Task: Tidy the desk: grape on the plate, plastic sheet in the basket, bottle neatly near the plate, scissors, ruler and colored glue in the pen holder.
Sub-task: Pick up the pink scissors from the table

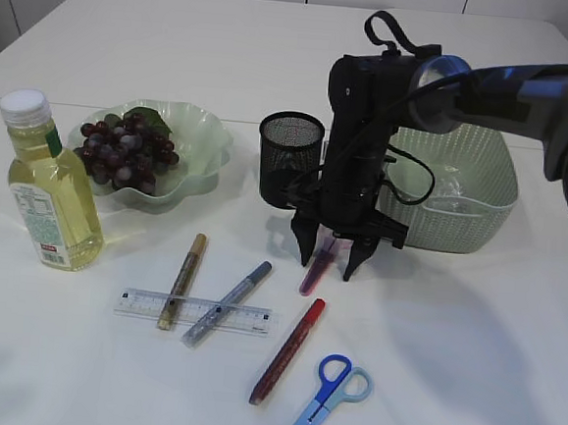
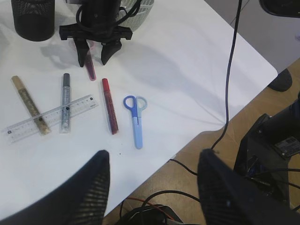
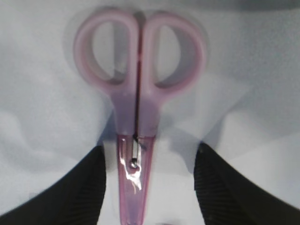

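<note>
The right hand (image 1: 331,259) hung open, fingers pointing down, straddling the pink scissors (image 1: 318,270) that lay flat on the white surface (image 1: 469,365); in the right wrist view the pink scissors (image 3: 138,112) lay between the 2 dark fingers (image 3: 79,187) with a gap on each side, untouched; the left hand (image 2: 152,187) was open too, holding nothing, raised well above the surface's near edge. The black mesh pen holder (image 1: 290,159) stood just left of the right hand, the green basket (image 1: 463,192) behind it. Grapes (image 1: 126,151) sat in the green wavy plate (image 1: 197,132); the bottle (image 1: 50,189) of yellow liquid stood upright left of the plate. The clear ruler (image 1: 193,312) lay across a gold glue pen (image 1: 182,278) and a silver glue pen (image 1: 226,303); a red glue pen (image 1: 288,351) lay near them, blue scissors (image 1: 329,393) at the front.
</note>
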Controlling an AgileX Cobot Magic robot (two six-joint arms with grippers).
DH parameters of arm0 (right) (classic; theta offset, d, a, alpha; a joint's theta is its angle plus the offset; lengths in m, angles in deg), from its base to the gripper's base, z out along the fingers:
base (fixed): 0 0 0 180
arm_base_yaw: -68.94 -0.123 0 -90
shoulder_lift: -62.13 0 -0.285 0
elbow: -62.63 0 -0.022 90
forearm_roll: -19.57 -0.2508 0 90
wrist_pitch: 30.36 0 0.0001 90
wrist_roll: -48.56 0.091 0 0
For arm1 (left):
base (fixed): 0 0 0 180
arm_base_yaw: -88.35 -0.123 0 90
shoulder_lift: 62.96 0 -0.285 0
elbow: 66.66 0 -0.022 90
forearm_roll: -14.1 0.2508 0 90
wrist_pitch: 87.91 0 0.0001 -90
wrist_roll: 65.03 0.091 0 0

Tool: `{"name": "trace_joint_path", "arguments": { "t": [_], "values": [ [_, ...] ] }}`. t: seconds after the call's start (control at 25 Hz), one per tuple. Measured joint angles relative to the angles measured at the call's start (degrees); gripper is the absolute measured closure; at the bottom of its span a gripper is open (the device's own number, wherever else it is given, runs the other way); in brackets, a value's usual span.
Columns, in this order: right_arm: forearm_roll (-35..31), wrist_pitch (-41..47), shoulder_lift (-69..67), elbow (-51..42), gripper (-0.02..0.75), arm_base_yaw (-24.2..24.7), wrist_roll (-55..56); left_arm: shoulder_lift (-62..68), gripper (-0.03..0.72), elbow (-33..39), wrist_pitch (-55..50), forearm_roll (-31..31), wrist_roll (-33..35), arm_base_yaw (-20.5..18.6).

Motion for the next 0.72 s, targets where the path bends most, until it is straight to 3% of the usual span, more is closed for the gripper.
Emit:
{"name": "trace_joint_path", "arguments": {
  "t": [0.36,0.72],
  "values": [
    [-0.03,0.0,0.0,0.0,0.269,0.0,0.0,0.0,0.253,0.0,-0.12,0.0,0.0,0.0],
    [0.33,0.0,0.0,0.0,0.368,0.0,-0.2,0.0,0.253,0.0,-0.12,0.0,0.0,0.0]
  ]
}}
